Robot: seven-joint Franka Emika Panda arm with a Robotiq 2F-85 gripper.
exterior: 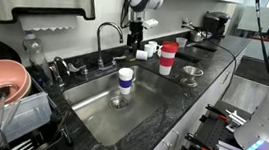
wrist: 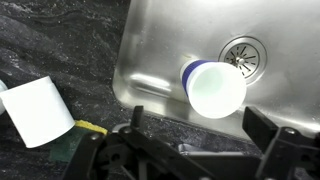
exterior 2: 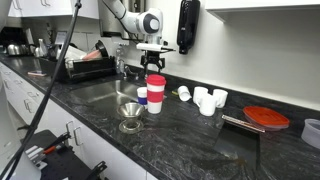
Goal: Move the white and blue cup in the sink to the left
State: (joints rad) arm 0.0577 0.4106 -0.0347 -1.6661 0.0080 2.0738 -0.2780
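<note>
— Pink bowl (exterior: 1,83) right up front, sitting by the dish rack (exterior: 29,124). Past it the sink (exterior: 95,116) opens out of the dark stone countertop (exterior: 187,101).

— And the white and blue cup (exterior: 125,79)?

— Standing upright in the basin, white with a blue band round the middle, just beside the round drain (exterior: 120,102). Nothing is touching it.

— Where's the gripper (exterior: 135,43)?

— High over the back edge of the sink, near the faucet (exterior: 106,37), well apart from the cup. In the wrist view the fingers (wrist: 110,150) are spread wide, one at each lower corner, with nothing between them. The cup's white top shows beyond, with the drain next to it.

— What's out on the counter?

— A red and white cup (exterior 2: 156,90), with a small metal dripper (exterior 2: 131,110) just in front of it. Further along there's a cluster of white cups (exterior 2: 207,99), then a flat red dish (exterior 2: 267,118). The wrist view also catches a lone white cup (wrist: 38,110) on the stone beside the sink's rim, and a yellow sponge (wrist: 92,128) close by.
</note>
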